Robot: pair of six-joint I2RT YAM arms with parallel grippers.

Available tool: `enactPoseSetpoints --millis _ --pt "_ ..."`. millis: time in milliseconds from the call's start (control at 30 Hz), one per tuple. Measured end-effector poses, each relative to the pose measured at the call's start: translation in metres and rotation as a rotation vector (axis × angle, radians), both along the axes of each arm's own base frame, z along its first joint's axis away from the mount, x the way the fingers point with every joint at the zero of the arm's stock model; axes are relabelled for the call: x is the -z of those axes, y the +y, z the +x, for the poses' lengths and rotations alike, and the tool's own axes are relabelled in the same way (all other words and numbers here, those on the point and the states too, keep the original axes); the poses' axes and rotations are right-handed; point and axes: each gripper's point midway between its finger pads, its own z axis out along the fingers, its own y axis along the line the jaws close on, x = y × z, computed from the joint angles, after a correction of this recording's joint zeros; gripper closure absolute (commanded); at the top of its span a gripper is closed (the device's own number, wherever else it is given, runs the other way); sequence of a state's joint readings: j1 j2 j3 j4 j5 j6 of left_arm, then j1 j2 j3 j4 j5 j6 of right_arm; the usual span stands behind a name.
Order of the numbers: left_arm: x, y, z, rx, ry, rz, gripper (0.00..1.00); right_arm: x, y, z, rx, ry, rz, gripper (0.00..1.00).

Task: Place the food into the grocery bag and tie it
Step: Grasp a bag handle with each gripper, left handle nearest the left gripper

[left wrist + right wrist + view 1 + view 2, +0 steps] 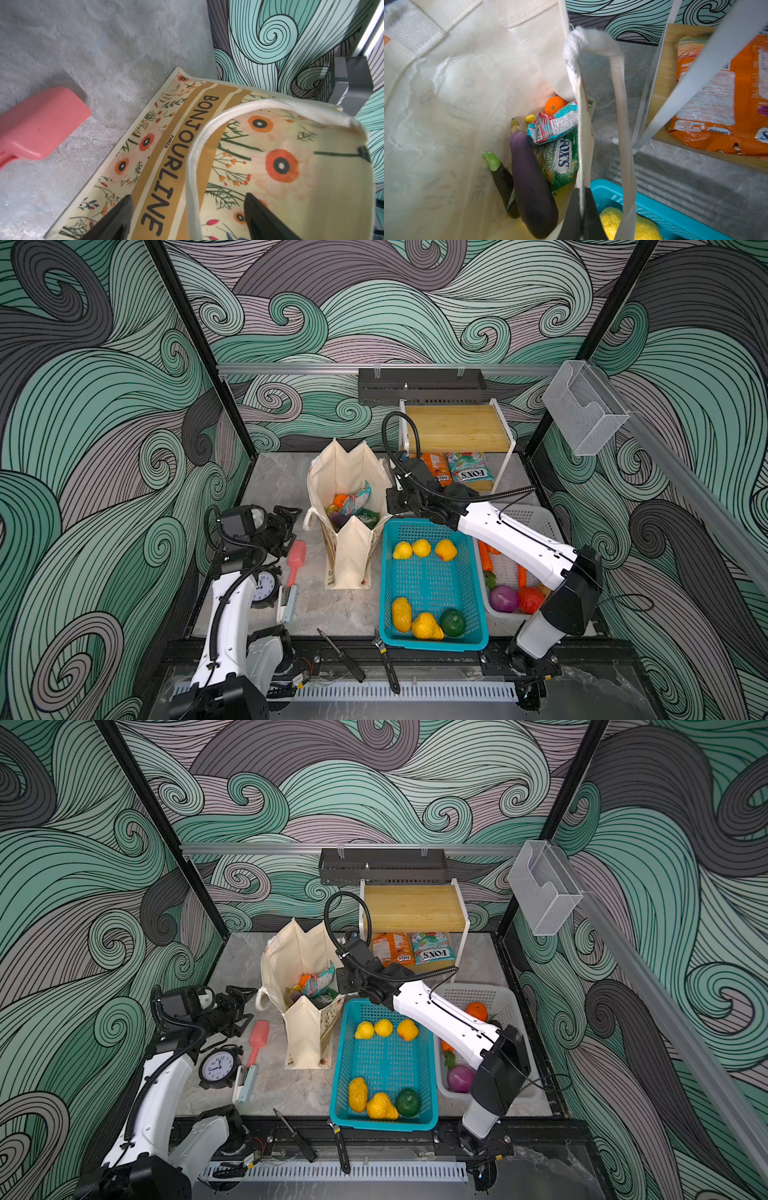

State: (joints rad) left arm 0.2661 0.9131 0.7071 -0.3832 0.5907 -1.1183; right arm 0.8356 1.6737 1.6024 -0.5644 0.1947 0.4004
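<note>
Conceivably the grocery bag [353, 564], upright on the counter [270, 481] between right jaws pinching its rim and left jaws spread just short of its handle [191, 166], could have tipped under a one-sided pull, spilling the food [529, 166] inside.

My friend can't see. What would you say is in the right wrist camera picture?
The right gripper is pinched shut on the rim of the open grocery bag, looking down into it. Inside lie a purple eggplant, a green snack packet, a teal-red packet and an orange. A teal basket sits beside the bag.
</note>
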Motion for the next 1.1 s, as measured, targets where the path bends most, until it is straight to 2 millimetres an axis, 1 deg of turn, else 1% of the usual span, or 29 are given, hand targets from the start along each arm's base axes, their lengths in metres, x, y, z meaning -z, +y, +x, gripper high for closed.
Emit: enactPoseSetpoints --millis 100,167,200,267,333,400,433,500,567,633,733,767,833,900,933,967,1000,1033,1067,1100 --pt "-0.006 -0.008 0.010 0.009 -0.019 -0.088 0.15 -0.001 0.003 0.000 -0.010 0.000 0.012 1.00" --pt "-0.006 -0.017 0.019 0.026 -0.014 -0.154 0.23 -0.001 0.003 -0.001 -0.010 0.000 0.012 1.00" --pt "-0.003 -0.024 0.023 0.045 -0.015 -0.183 0.26 -0.001 0.003 0.000 -0.010 0.000 0.013 1.00" --pt "0.009 -0.042 0.025 0.082 0.015 -0.239 0.31 -0.001 0.003 0.000 -0.010 -0.002 0.015 1.00" --pt "0.023 -0.057 0.023 0.109 0.060 -0.278 0.44 -0.001 0.004 0.001 -0.010 -0.004 0.018 1.00" --pt "0.028 -0.067 0.022 0.124 0.083 -0.306 0.60 0.000 0.004 0.001 -0.010 -0.005 0.019 1.00" --pt "0.028 -0.067 0.023 0.124 0.080 -0.310 0.68 0.000 0.004 0.001 -0.010 -0.005 0.020 1.00" --pt "0.024 -0.065 0.025 0.118 0.063 -0.307 0.88 0.000 0.004 0.001 -0.010 -0.005 0.021 1.00" --pt "0.020 -0.058 0.026 0.096 0.043 -0.294 0.99 0.000 0.005 0.001 -0.010 -0.005 0.022 1.00" --pt "0.015 -0.046 0.025 0.061 0.023 -0.274 1.00 0.000 0.005 0.001 -0.010 -0.004 0.022 1.00" --pt "0.002 -0.020 0.023 -0.011 -0.025 -0.211 1.00 0.000 0.005 0.001 -0.008 -0.003 0.023 0.99" --pt "-0.004 -0.011 0.021 -0.033 -0.043 -0.181 1.00 0.000 0.005 0.001 -0.007 -0.003 0.024 0.96" --pt "-0.020 0.004 0.020 -0.063 -0.082 -0.117 1.00 0.000 0.005 0.000 -0.004 0.002 0.030 0.82" --pt "-0.042 0.020 0.019 -0.085 -0.129 -0.039 1.00 0.000 0.006 -0.001 -0.007 0.010 0.041 0.59" --pt "-0.052 0.025 0.019 -0.088 -0.148 -0.011 1.00 -0.001 0.007 -0.002 -0.011 0.016 0.045 0.51" --pt "-0.061 0.029 0.019 -0.091 -0.168 0.020 1.00 -0.001 0.008 -0.002 -0.014 0.019 0.050 0.40" --pt "-0.069 0.033 0.018 -0.092 -0.185 0.048 1.00 -0.002 0.009 -0.003 -0.017 0.019 0.055 0.26" --pt "-0.076 0.036 0.018 -0.092 -0.200 0.070 1.00 -0.004 0.009 -0.003 -0.014 0.018 0.061 0.06" --pt "-0.081 0.038 0.016 -0.090 -0.210 0.090 1.00 -0.007 0.008 -0.003 -0.011 0.013 0.066 0.01" --pt "-0.084 0.039 0.015 -0.086 -0.215 0.105 1.00 -0.010 0.007 -0.004 -0.005 0.008 0.072 0.01"
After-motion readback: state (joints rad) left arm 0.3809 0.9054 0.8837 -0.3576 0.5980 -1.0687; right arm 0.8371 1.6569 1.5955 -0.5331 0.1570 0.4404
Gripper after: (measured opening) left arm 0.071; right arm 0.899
